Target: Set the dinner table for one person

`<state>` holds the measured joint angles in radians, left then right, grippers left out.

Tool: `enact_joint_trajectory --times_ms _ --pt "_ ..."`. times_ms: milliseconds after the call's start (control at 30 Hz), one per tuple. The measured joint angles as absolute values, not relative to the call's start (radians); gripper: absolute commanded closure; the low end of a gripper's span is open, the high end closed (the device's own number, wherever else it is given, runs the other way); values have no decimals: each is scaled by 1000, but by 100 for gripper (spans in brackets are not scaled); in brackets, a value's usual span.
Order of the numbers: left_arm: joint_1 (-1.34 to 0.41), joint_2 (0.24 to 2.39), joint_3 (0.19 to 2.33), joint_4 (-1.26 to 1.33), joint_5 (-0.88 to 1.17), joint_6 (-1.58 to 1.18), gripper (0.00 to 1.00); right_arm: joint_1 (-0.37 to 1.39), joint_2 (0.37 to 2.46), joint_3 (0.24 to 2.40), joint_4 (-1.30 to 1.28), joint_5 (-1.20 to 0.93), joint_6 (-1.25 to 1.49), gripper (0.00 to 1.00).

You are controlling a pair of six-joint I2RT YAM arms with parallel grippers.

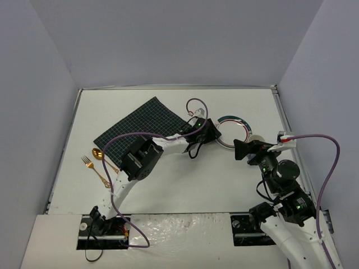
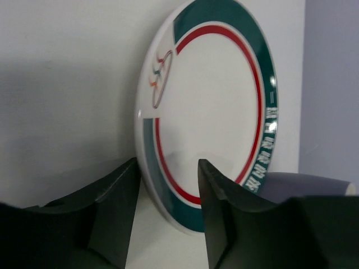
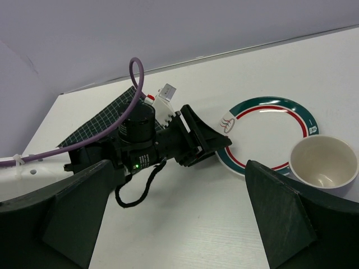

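Left gripper [image 1: 217, 136] is stretching to frame centre, half-open astride plate [image 1: 230, 129] rim, grip unclear; right gripper [image 1: 238, 149] is hovering, wide open, empty.

Bare bench [image 1: 190, 188] lies on the near side of the plate [image 3: 269, 131], between the arms. The left hand [image 3: 220, 147] crowds the plate's left rim, and the cup [image 3: 324, 161] stands just beside its right edge. Cloth [image 1: 143, 126], spoon [image 1: 98, 153] and fork [image 1: 92, 167] occupy the left side.

The white table [image 1: 168, 185] holds a dark checked cloth [image 1: 137, 126], a gold fork [image 1: 92, 168] and spoon [image 1: 101, 157] beside it, a plate [image 1: 231, 117], and a cup [image 3: 324, 161] beside the plate.
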<state>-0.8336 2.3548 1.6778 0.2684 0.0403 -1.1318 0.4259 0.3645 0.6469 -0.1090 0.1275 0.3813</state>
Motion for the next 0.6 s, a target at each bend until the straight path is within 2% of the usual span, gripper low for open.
enact_joint_trajectory --times_ms 67,133,400,600 --pt "-833 2358 1675 261 34 -1133 93 426 364 647 -114 128 381 0" --pt "-833 2358 1662 265 32 -1138 99 426 363 646 -119 128 381 0" --pt "-828 2250 1545 296 33 -1125 100 426 364 645 -125 127 366 0" --pt "-785 2058 1354 284 54 -1081 100 426 388 645 -125 118 341 0"
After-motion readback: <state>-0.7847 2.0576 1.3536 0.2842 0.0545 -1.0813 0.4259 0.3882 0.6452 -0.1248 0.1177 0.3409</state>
